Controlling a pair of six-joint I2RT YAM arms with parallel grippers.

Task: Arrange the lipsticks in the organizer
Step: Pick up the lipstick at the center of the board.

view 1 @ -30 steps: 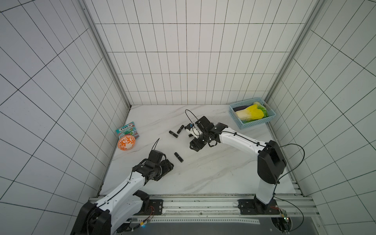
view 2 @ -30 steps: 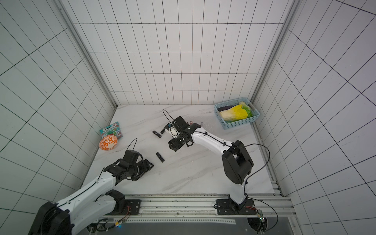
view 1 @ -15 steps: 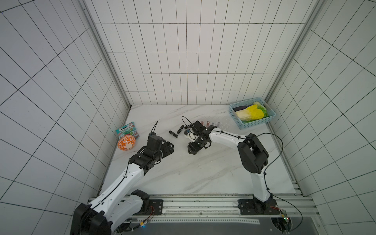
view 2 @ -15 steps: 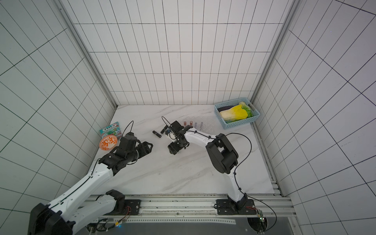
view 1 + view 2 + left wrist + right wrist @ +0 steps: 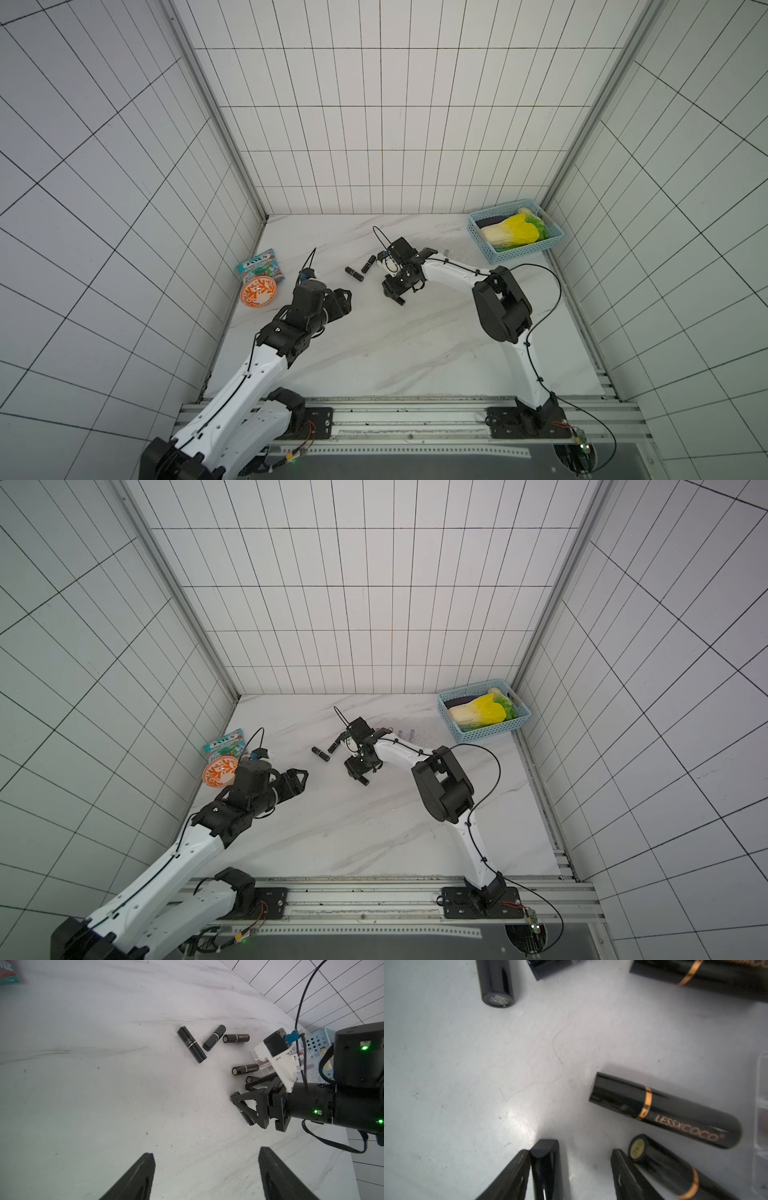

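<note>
Two spread end effectors we see: left end effector [image 5: 205, 1152] empty above the counter [image 5: 104, 1084], right end effector [image 5: 570, 1151] straddling a black lipstick [image 5: 547, 1165], not pinching it.

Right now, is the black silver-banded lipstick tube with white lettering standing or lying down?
Lying down: the black silver-banded lipstick tube rests lengthwise on the white table.

Beside the right jaws, the lipsticks [image 5: 664, 1111] look like glossy black plastic, some with shiny gold bands. The tabletop [image 5: 467, 1064] beneath is smooth, white, marble-veined and lightly scuffed. The jaws' inner faces look matt black and finely ribbed.
</note>
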